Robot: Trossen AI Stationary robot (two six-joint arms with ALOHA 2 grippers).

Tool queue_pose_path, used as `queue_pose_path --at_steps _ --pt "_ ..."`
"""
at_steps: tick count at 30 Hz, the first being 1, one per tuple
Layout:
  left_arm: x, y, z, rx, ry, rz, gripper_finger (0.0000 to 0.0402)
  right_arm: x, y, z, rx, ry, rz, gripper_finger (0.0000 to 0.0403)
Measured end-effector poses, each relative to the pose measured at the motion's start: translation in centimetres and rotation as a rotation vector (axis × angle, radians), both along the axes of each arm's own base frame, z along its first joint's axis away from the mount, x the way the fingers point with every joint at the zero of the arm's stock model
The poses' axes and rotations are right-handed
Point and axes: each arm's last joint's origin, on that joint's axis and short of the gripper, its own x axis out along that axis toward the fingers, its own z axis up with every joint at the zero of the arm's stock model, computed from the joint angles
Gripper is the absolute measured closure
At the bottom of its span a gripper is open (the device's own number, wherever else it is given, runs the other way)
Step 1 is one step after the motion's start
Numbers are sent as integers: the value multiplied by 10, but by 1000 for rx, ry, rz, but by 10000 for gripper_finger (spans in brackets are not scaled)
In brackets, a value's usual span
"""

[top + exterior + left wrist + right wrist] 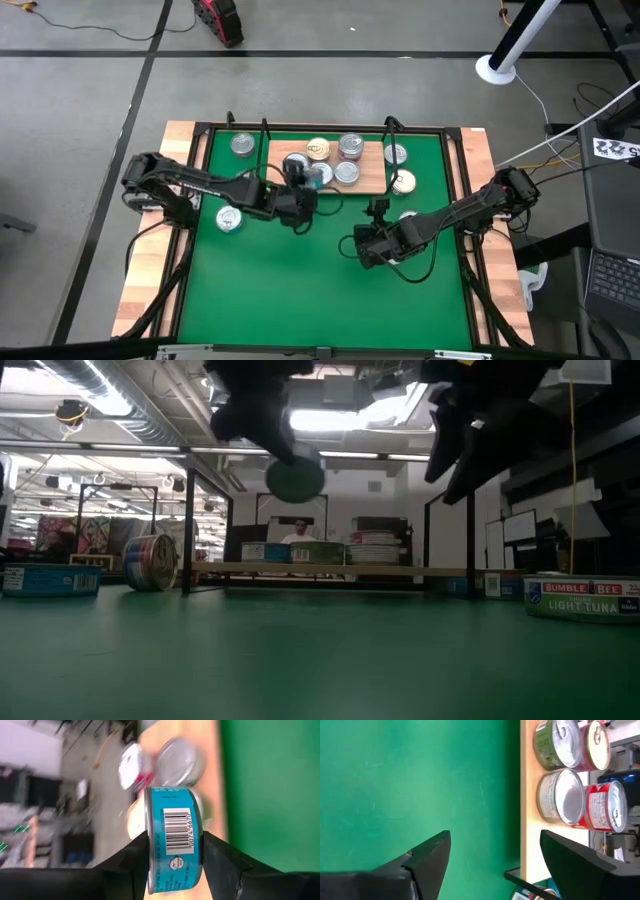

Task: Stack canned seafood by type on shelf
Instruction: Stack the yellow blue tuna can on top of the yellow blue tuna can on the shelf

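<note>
Over shelf front edge: L gripper clamped on blue-label tin, fingers pressing both flat faces. Tin held on edge, lid facing sideways, barcode side toward wrist cam, clear of board. Behind it on shelf: silver-lid can plus others, lying flat, lids up. R gripper over green mat nr shelf's right end, jaws wide apart, holding nothing. Loose Bumble Bee light tuna can flat on mat.
</note>
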Motion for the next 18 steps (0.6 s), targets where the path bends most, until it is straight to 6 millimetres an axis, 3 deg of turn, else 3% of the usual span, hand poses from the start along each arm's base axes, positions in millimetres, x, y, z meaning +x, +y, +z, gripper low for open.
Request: queue_pose_path --at_steps 5,12,18 --pt "-6 22 -2 31 18 121 251 0 0 0 -1 2 0 97" --pt "-15 60 -24 39 89 237 250 0 0 0 -1 1 -1 97" --pt "-20 78 -43 32 85 279 250 0 0 0 0 -1 -1 97"
